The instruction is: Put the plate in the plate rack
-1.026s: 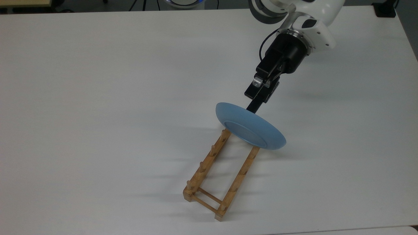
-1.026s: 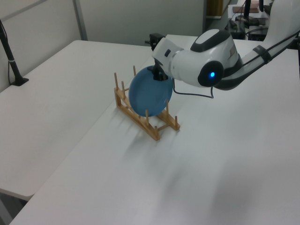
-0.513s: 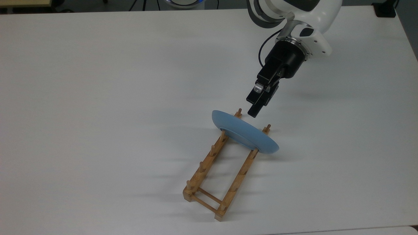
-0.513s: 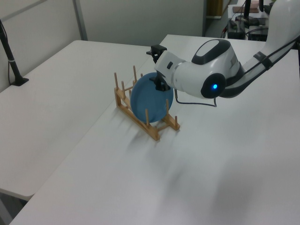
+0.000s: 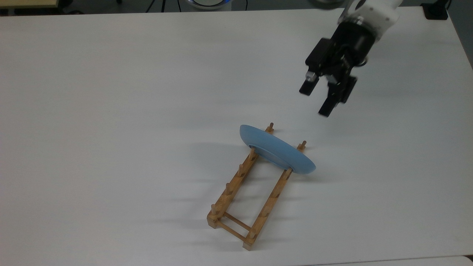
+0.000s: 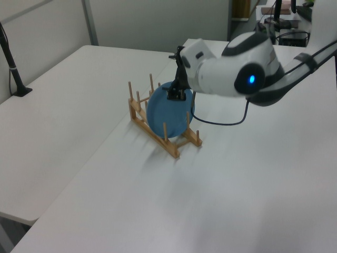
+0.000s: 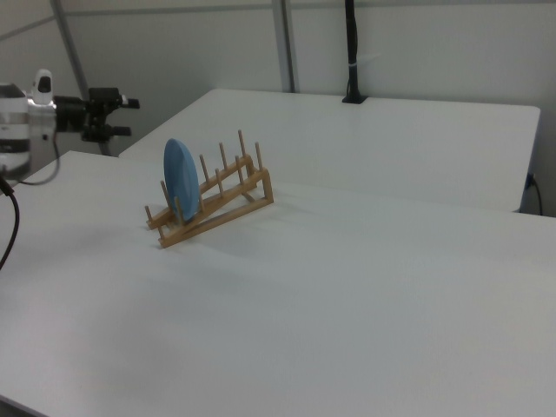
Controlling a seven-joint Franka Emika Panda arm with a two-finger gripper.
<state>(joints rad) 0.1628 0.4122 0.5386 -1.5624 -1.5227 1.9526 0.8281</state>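
Observation:
The light-blue plate (image 5: 277, 150) stands on edge in the wooden plate rack (image 5: 227, 193), between the pegs at the rack's far end in the top view. It leans slightly and nothing is holding it. My gripper (image 5: 315, 100) hangs open above the table, up and to the right of the plate in the top view, with nothing between its fingers. In the left view the plate (image 6: 166, 113) sits upright in the rack (image 6: 158, 138), with the gripper (image 6: 176, 95) just in front of its top edge. In the right view the plate (image 7: 180, 182) fills the rack's (image 7: 230, 187) low end, and the gripper (image 7: 124, 117) is off to the left.
The rack lies on a wide white table (image 5: 111, 111). A black post (image 6: 13, 68) stands on a second table at the left view's left. The same black post (image 7: 350, 52) rises at the back of the right view. A black cable (image 6: 221, 122) trails from the arm.
One second ago the gripper held the plate over the rack. It set the plate between the pegs, let go, and has since drawn back up and right in the top view.

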